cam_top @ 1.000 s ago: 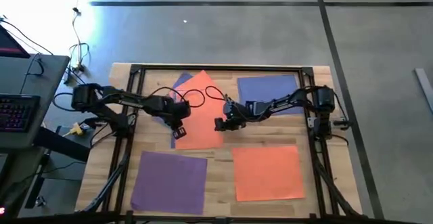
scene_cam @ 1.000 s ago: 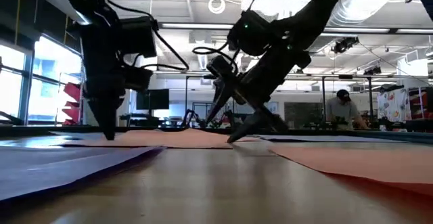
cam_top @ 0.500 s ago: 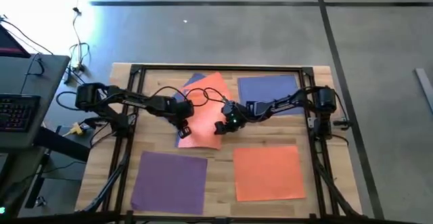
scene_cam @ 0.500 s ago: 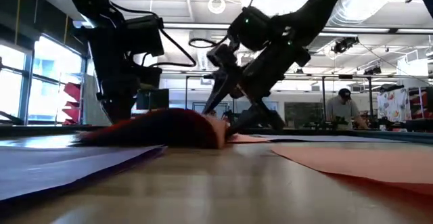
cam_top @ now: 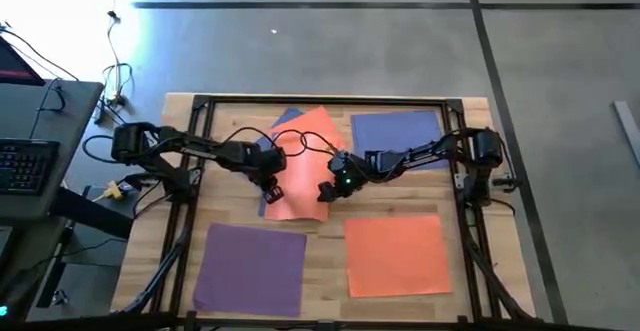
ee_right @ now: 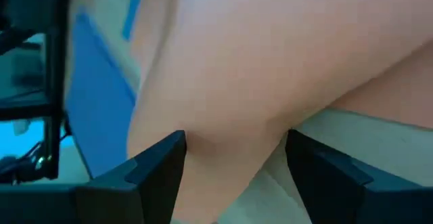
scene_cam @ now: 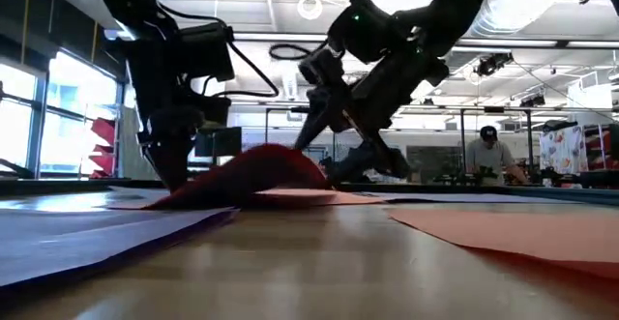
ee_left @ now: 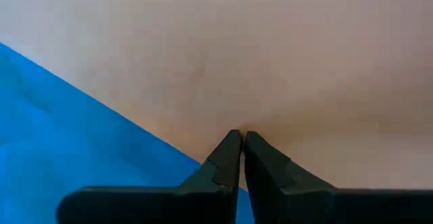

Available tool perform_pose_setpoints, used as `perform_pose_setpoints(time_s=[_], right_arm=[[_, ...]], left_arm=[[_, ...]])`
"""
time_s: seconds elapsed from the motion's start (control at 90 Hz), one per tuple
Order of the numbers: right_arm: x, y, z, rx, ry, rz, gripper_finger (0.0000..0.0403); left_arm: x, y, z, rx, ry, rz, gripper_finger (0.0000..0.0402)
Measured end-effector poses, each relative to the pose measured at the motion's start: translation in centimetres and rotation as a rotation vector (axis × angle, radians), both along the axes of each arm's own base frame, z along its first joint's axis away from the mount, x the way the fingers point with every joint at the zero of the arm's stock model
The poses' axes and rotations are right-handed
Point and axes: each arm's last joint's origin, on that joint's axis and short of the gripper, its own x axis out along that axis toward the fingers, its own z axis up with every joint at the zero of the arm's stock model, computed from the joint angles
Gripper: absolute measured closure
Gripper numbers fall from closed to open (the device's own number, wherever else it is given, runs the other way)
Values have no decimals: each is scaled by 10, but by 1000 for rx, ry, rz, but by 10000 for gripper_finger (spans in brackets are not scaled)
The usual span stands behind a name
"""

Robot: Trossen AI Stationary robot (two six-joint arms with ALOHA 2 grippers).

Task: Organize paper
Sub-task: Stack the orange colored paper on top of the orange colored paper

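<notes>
Paper-gathering is under way: the tilted orange paper sheet at the bench's far middle, overlapping a blue sheet, humps up between both hands. Left hand, fingers pressed together, pins its edge; right hand, spread, straddles the fold. Next, probably sliding it square.

orange paper: thin, matt, bendy
table: light wood, smooth
left gripper fingers: dark, matt plastic

A wooden table carries orange, purple and blue paper sheets.
</notes>
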Motion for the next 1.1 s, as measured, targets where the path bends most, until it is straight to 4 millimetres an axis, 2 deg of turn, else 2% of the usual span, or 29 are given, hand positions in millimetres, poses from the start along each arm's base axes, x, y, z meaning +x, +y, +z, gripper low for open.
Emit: perform_pose_setpoints(time_s=[0.189,0.467,0.689,0.8,0.911,1.0,1.1], right_arm=[[-2,1,-2,-66,30,-32,191],[3,9,2,-127,-42,1,273],[6,9,5,-83,-69,-23,311],[6,9,4,-62,-60,-45,348],[5,10,4,-50,-56,-38,393],[3,10,5,-31,-33,-51,396],[1,10,8,-28,-21,-43,401]], left_arm=[[0,0,0,-4,1,7,402],[0,0,0,-4,1,7,402],[0,0,0,-5,1,7,402],[-2,-1,2,-9,10,6,402],[-3,-1,13,-10,50,6,402],[-8,0,24,26,112,15,402],[-3,3,42,93,76,18,402]])
